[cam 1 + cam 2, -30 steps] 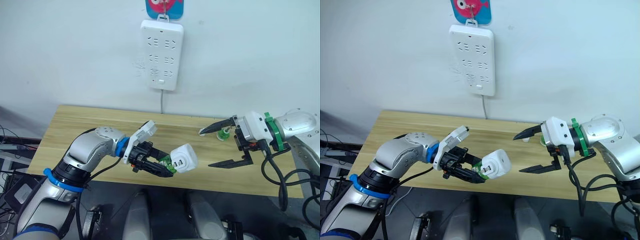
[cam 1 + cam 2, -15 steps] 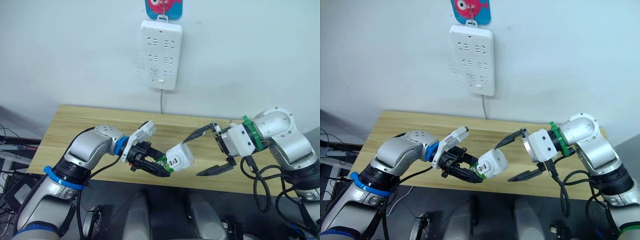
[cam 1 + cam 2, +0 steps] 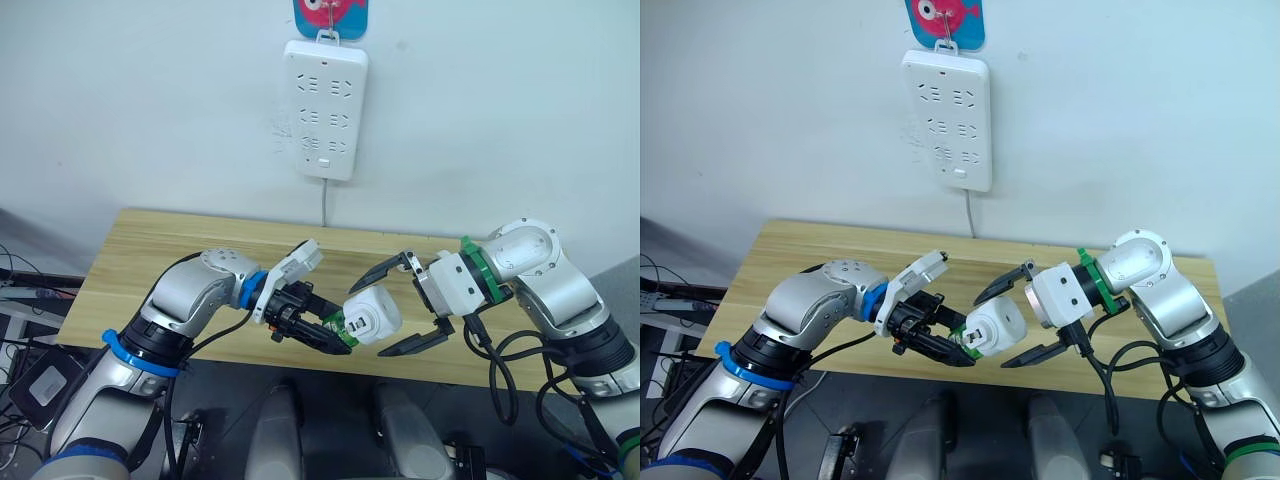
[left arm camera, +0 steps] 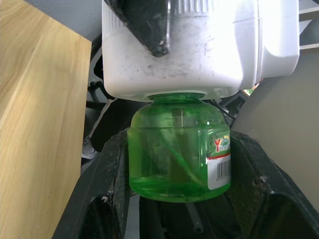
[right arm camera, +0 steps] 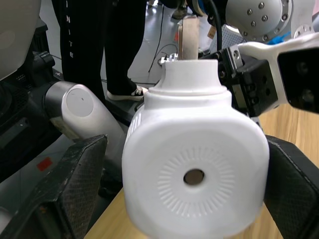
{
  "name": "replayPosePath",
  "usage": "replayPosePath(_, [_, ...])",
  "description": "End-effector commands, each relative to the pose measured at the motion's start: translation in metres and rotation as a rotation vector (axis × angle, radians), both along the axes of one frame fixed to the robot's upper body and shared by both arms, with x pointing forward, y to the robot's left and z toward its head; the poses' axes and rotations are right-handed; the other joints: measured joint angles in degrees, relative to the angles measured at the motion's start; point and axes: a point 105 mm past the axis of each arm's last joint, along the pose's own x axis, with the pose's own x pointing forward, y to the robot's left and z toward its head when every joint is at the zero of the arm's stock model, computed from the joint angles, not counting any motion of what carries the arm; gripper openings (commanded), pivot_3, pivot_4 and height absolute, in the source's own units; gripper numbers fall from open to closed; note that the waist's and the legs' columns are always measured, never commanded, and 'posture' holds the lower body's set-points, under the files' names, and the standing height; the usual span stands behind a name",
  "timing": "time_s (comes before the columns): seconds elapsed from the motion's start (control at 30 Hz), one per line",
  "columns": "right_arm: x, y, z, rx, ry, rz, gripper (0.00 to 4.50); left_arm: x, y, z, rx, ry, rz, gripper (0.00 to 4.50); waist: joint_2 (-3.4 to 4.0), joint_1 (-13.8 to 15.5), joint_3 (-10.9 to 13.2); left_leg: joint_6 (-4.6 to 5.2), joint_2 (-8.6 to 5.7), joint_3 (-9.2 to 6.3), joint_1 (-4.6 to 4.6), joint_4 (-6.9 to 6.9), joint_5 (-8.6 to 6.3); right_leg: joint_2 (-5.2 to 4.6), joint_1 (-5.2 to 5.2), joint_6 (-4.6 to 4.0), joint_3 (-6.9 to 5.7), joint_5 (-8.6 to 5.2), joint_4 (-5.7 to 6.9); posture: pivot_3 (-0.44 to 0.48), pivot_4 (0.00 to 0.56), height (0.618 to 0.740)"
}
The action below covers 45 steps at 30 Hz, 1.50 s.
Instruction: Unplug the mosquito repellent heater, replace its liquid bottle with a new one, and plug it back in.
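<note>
Left gripper (image 3: 335,338) is clamped on the green liquid bottle (image 4: 178,144), which is still screwed into the mosquito repellent heater (image 3: 373,318), held above the near edge of the wooden table (image 3: 150,250). Right gripper (image 3: 392,310) has its fingers spread wide on either side of the heater, not touching it. On the far wall hangs the power strip (image 3: 325,108).

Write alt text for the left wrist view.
A green liquid bottle, screwed into the white mosquito repellent heater, sits gripped between the left gripper's black fingers. A wooden table edge runs alongside.
</note>
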Motion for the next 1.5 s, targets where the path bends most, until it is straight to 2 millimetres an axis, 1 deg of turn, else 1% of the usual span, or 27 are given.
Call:
replayPosePath(0.03, [-0.003,0.001,0.009,0.005,-0.063,0.018,4.48,-0.006,-0.002,0.008,-0.021,-0.022,-0.039,2.25,0.00,0.00,0.00,0.00,0.00,0.00,0.00,0.00,0.00,0.00,0.00,0.00,0.00,0.00,0.00,-0.094,0.281,0.740])
replayPosePath(0.13, [0.000,0.001,0.008,-0.007,-0.086,0.025,4.48,-0.006,-0.003,0.008,-0.023,-0.018,-0.041,2.25,0.00,0.00,0.00,0.00,0.00,0.00,0.00,0.00,0.00,0.00,0.00,0.00,0.00,0.00,0.00,-0.094,0.281,0.740])
replayPosePath(0.17, [0.001,0.001,0.007,-0.008,-0.094,0.027,4.32,-0.006,-0.003,0.008,-0.023,-0.017,-0.041,2.25,0.00,0.00,0.00,0.00,0.00,0.00,0.00,0.00,0.00,0.00,0.00,0.00,0.00,0.00,0.00,-0.094,0.281,0.740])
replayPosePath(0.23, [0.002,0.002,0.008,-0.006,-0.108,0.031,3.90,-0.007,-0.003,0.008,-0.022,-0.016,-0.043,2.25,0.00,0.00,0.00,0.00,0.00,0.00,0.00,0.00,0.00,0.00,0.00,0.00,0.00,0.00,0.00,-0.095,0.285,0.740])
replayPosePath(0.3, [0.003,0.003,0.009,-0.003,-0.114,0.037,3.24,-0.007,-0.003,0.008,-0.019,-0.014,-0.045,2.25,0.00,-0.01,0.00,0.00,0.00,0.00,0.00,0.00,0.00,0.00,0.00,0.00,0.00,0.00,0.00,-0.095,0.285,0.740])
replayPosePath(0.33, [0.003,0.002,0.009,-0.002,-0.117,0.040,3.00,-0.007,-0.003,0.008,-0.018,-0.014,-0.045,2.25,0.00,0.00,0.00,0.00,0.01,0.00,0.00,0.00,0.00,0.01,0.00,0.00,0.00,0.00,-0.01,-0.095,0.285,0.740])
replayPosePath(0.53, [0.003,0.003,0.012,0.010,-0.119,0.056,2.99,-0.005,-0.003,0.008,-0.029,-0.026,-0.037,2.25,0.00,-0.01,0.00,0.00,0.00,0.00,0.00,-0.01,0.00,0.00,0.00,0.00,0.00,0.00,0.00,-0.098,0.287,0.740])
replayPosePath(0.6, [0.003,0.001,0.012,0.015,-0.106,0.033,2.99,0.001,-0.006,0.010,-0.052,-0.046,0.000,2.97,0.00,0.01,0.00,0.00,0.00,0.00,0.00,-0.01,0.00,0.00,0.00,0.00,0.00,0.00,0.00,-0.084,0.285,0.740])
replayPosePath(0.63, [0.005,-0.003,0.009,0.013,-0.097,0.004,2.99,0.004,-0.005,0.012,-0.061,-0.049,0.022,3.21,0.00,0.02,0.00,0.00,0.00,0.00,0.00,-0.01,0.00,0.00,0.00,0.00,0.00,0.00,0.00,-0.084,0.285,0.740])
replayPosePath(0.7, [0.009,-0.016,-0.002,-0.002,-0.066,-0.073,2.99,0.012,-0.002,0.019,-0.082,-0.072,0.073,3.83,0.00,0.26,0.00,0.00,-0.01,-0.02,0.00,0.00,0.00,0.00,0.02,0.00,-0.02,0.00,-0.01,-0.084,0.285,0.740])
replayPosePath(0.77, [0.015,-0.030,-0.017,-0.006,0.002,-0.194,2.99,0.019,0.003,0.028,-0.100,-0.123,0.134,4.44,0.00,0.63,0.00,0.00,-0.03,-0.09,-0.01,0.00,0.00,-0.01,0.05,0.00,-0.07,0.00,-0.02,-0.069,0.281,0.740])
replayPosePath(0.8, [0.024,-0.034,-0.023,0.023,0.069,-0.313,2.99,0.022,0.005,0.032,-0.104,-0.177,0.172,4.50,-0.01,0.79,0.00,0.00,-0.04,-0.10,-0.01,-0.02,0.00,-0.01,0.05,0.00,-0.07,0.00,-0.03,-0.063,0.278,0.740])
replayPosePath(0.83, [0.029,-0.037,-0.027,0.042,0.114,-0.396,2.99,0.023,0.006,0.034,-0.106,-0.213,0.195,4.50,-0.01,0.92,0.00,0.01,-0.04,-0.11,-0.01,-0.03,0.00,-0.02,0.05,0.00,-0.08,0.00,-0.03,-0.056,0.274,0.740])
replayPosePath(0.9, [0.047,-0.039,-0.031,0.119,0.252,-0.625,2.99,0.027,0.010,0.035,-0.085,-0.341,0.251,4.50,-0.02,0.59,-0.01,0.00,-0.02,-0.06,0.02,-0.03,0.00,-0.02,0.05,-0.01,-0.02,0.00,0.00,-0.048,0.271,0.740])
replayPosePath(0.93, [0.058,-0.039,-0.031,0.179,0.319,-0.743,2.99,0.031,0.012,0.032,-0.059,-0.450,0.277,4.50,-0.02,0.33,-0.01,-0.01,0.01,-0.05,0.04,-0.04,0.01,-0.01,0.05,-0.03,0.00,0.01,0.03,-0.039,0.266,0.740])
replayPosePath(0.97, [0.064,-0.039,-0.032,0.214,0.366,-0.824,2.99,0.033,0.014,0.029,-0.041,-0.528,0.291,4.50,-0.03,0.13,-0.06,-0.05,0.03,-0.02,0.09,-0.04,0.03,-0.01,0.05,-0.08,0.04,0.04,0.07,-0.035,0.262,0.740])
replayPosePath(1.03, [0.078,-0.032,-0.024,0.393,0.531,-0.995,2.99,0.050,0.017,0.024,0.007,-0.828,0.352,4.50,-0.07,0.08,-0.13,-0.21,0.05,-0.02,0.22,-0.15,0.14,-0.01,0.08,-0.14,0.03,0.08,0.10,-0.029,0.249,0.740])
replayPosePath(1.07, [0.080,-0.029,-0.023,0.439,0.604,-1.049,2.99,0.057,0.018,0.025,0.009,-0.937,0.387,4.50,-0.07,0.14,-0.16,-0.26,0.10,-0.04,0.25,-0.19,0.19,0.00,0.08,-0.19,0.00,0.11,0.10,-0.032,0.244,0.740])
replayPosePath(1.1, [0.083,-0.028,-0.024,0.464,0.651,-1.110,2.99,0.060,0.018,0.025,0.008,-1.002,0.401,4.50,-0.06,0.23,-0.19,-0.35,0.11,-0.12,0.25,-0.24,0.28,0.03,0.08,-0.23,-0.05,0.13,0.11,-0.037,0.239,0.740])
replayPosePath(1.17, [0.087,-0.025,-0.025,0.502,0.724,-1.195,2.99,0.066,0.021,0.021,0.016,-1.055,0.422,4.50,-0.09,0.47,-0.29,-0.37,0.07,-0.16,0.22,-0.25,0.33,0.06,0.08,-0.23,-0.07,0.14,0.11,-0.043,0.229,0.740])
replayPosePath(1.2, [0.088,-0.024,-0.026,0.535,0.780,-1.232,2.99,0.072,0.022,0.020,0.028,-1.089,0.452,4.50,-0.18,0.53,-0.53,-0.37,0.03,-0.14,0.19,-0.24,0.33,0.05,0.07,-0.23,-0.05,0.14,0.08,-0.046,0.226,0.740])
replayPosePath(1.27, [0.090,-0.024,-0.028,0.560,0.826,-1.295,2.99,0.082,0.024,0.019,0.054,-1.180,0.481,4.50,-0.22,0.78,-1.10,-0.35,-0.01,-0.09,0.13,-0.27,0.32,0.01,0.04,-0.22,-0.04,0.14,0.01,-0.055,0.217,0.740])
replayPosePath(1.37, [0.088,-0.023,-0.032,0.556,0.861,-1.339,2.99,0.091,0.026,0.016,0.099,-1.328,0.429,4.50,-0.31,1.42,-1.51,-0.34,-0.03,-0.09,-0.10,-0.27,0.32,0.00,-0.18,-0.21,-0.06,0.14,-0.03,-0.069,0.212,0.740])
replayPosePath(1.5, [0.081,-0.020,-0.036,0.528,0.892,-1.336,2.99,0.098,0.024,0.015,0.093,-1.382,0.416,4.50,-0.41,1.38,-1.94,-0.33,-0.03,-0.04,-0.11,-0.34,0.31,0.00,-0.20,-0.21,-0.03,0.14,-0.07,-0.086,0.203,0.740])
